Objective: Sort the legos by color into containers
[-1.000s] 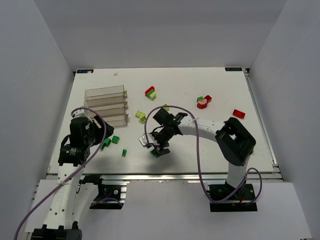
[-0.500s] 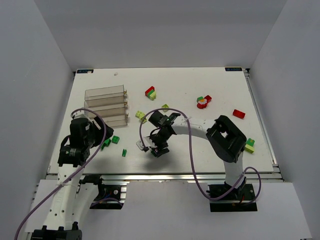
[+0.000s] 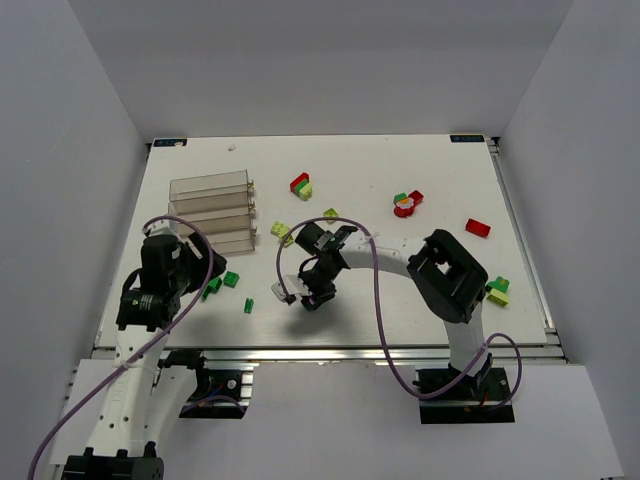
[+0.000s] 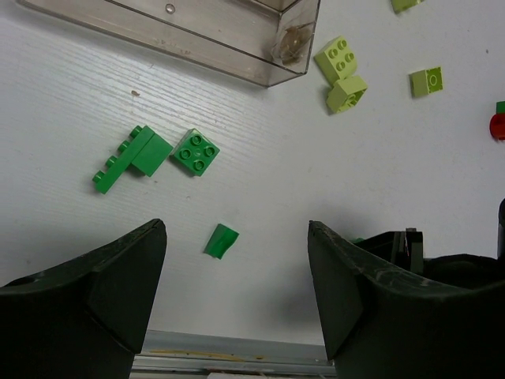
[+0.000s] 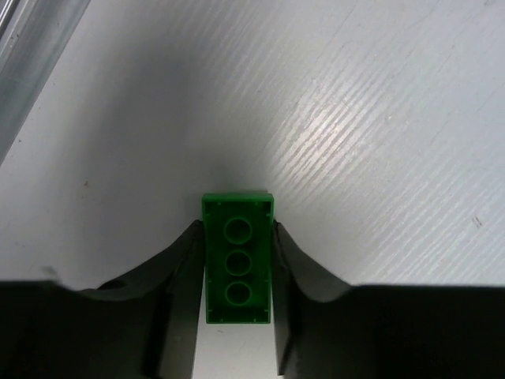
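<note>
My right gripper point(image 3: 311, 296) is shut on a dark green brick point(image 5: 237, 264), seen from its underside between the jaws, just above the white table near the front middle. My left gripper point(image 3: 205, 272) is open and empty, and in the left wrist view point(image 4: 237, 292) it hangs over a small green piece point(image 4: 221, 241). A long green brick point(image 4: 132, 158) and a square green brick point(image 4: 196, 151) lie beyond it, below the clear compartment tray point(image 3: 208, 182). Lime bricks point(image 3: 282, 232) lie right of the tray.
A red and lime brick pair point(image 3: 300, 185) lies at the back middle. A red piece with white point(image 3: 405, 205) and a red brick point(image 3: 477, 228) lie to the right. A green and lime pair point(image 3: 497, 290) sits by the right arm. The table's front edge point(image 4: 237, 347) is close.
My right gripper has shifted a little to the left and closed on the green brick. The right arm swung, uncovering the green and lime pair at the right. The left arm has not moved.
</note>
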Motion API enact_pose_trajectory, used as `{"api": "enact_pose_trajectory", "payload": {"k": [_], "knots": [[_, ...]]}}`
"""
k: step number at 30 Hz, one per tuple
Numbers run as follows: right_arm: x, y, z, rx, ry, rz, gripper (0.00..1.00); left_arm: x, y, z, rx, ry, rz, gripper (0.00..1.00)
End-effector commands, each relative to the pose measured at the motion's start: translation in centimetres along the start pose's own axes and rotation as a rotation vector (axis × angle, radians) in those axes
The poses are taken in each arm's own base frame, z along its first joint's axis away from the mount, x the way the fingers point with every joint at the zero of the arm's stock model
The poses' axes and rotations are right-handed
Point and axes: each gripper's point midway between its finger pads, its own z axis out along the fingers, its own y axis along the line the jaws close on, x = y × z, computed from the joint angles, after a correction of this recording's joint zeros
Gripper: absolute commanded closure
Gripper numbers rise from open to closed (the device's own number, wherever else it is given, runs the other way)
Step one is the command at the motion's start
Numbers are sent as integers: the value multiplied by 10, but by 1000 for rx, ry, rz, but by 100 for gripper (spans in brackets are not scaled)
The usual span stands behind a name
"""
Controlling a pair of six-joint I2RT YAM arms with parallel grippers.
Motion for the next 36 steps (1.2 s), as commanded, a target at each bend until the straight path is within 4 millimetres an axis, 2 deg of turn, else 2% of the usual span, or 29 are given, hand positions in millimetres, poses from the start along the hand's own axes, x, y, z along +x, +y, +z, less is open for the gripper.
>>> {"api": "enact_pose_trajectory", "payload": {"k": [1, 3, 5, 6, 8, 9, 12, 13, 15, 16, 19, 20, 22, 23, 26, 28, 29, 31, 32, 33, 34, 35, 36], "knots": [[11, 0, 4, 2, 44, -9, 73, -16, -3, -4, -7, -52, 12, 18], [4, 0, 1, 8, 22, -5, 84, -18, -3, -4, -11, -60, 9, 18], [-5, -5, -5, 27, -8, 8, 88, -21, -2, -5, -19, -73, 5, 18], [-18, -18, -14, 72, -40, 2, 91, -22, -1, -6, -27, -78, 5, 19], [-41, -32, -28, 123, -114, 50, 93, -29, 0, -10, -40, -105, -4, 19], [-56, -51, -38, 182, -154, 35, 95, -31, 0, -12, -44, -115, -8, 19], [-81, -78, -56, 271, -224, 89, 100, -38, -1, -16, -47, -148, -35, 20], [-93, -95, -66, 330, -257, 98, 100, -40, -2, -17, -44, -157, -41, 20], [-104, -114, -75, 398, -293, 121, 100, -44, -2, -19, -48, -170, -52, 20], [-113, -130, -86, 459, -318, 108, 100, -45, -2, -19, -50, -173, -52, 21], [-120, -152, -94, 541, -360, 174, 100, -48, -4, -21, -50, -181, -53, 21], [-128, -165, -105, 595, -393, 168, 100, -49, -4, -21, -51, -183, -53, 21], [-128, -179, -106, 642, -417, 252, 100, -50, -3, -23, -53, -187, -55, 21], [-136, -194, -114, 692, -463, 270, 100, -49, -3, -24, -53, -187, -57, 21], [-143, -221, -127, 787, -517, 292, 100, -49, -2, -27, -53, -193, -70, 21], [-145, -232, -129, 812, -541, 324, 100, -47, -3, -27, -50, -192, -80, 21], [-141, -238, -122, 815, -540, 342, 100, -48, -3, -28, -47, -196, -84, 21], [-148, -251, -130, 848, -574, 351, 100, -48, -3, -29, -48, -201, -94, 21], [-144, -256, -122, 851, -574, 368, 100, -49, -2, -30, -49, -204, -96, 21], [-148, -263, -129, 875, -592, 367, 100, -48, -3, -30, -49, -202, -99, 21], [-147, -267, -127, 878, -597, 381, 100, -49, -3, -30, -48, -205, -101, 21], [-142, -271, -117, 869, -591, 395, 100, -48, -2, -30, -50, -205, -103, 21], [-144, -275, -119, 877, -602, 395, 100, -48, -1, -31, -52, -207, -108, 21]]}}
